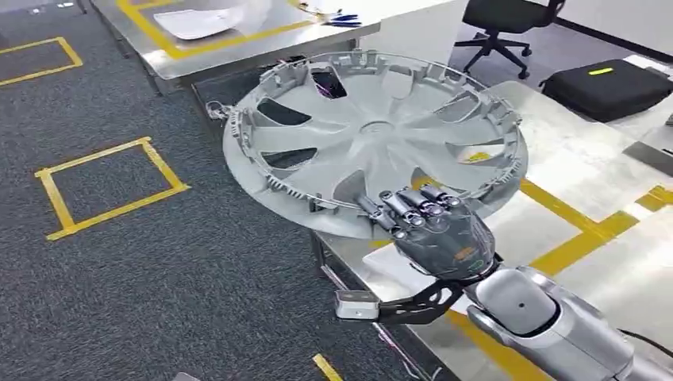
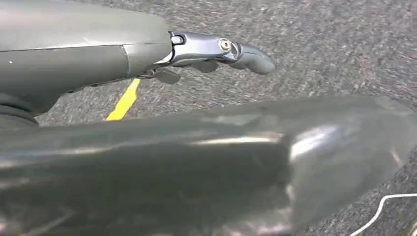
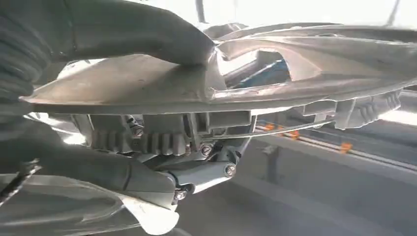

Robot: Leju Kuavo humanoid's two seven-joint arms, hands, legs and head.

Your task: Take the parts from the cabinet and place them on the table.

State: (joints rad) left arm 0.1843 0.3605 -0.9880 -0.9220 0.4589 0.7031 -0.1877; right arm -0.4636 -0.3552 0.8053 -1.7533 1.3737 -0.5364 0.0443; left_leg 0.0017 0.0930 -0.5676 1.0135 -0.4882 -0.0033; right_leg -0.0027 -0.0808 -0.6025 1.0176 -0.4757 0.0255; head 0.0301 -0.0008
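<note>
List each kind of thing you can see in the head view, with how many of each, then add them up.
Hubcap: 1
Steel tables: 2
Office chair: 1
Black case: 1
Robot hand: 1
Total: 6

The steel counter [image 1: 571, 159] is stretching across the right, yellow tape lines [image 1: 567, 214] running over it and a black case [image 1: 609, 86] sitting at its far end; a second counter [image 1: 238, 48] beyond is carrying a white sheet [image 1: 198, 22] and blue pens [image 1: 341, 19]
</note>
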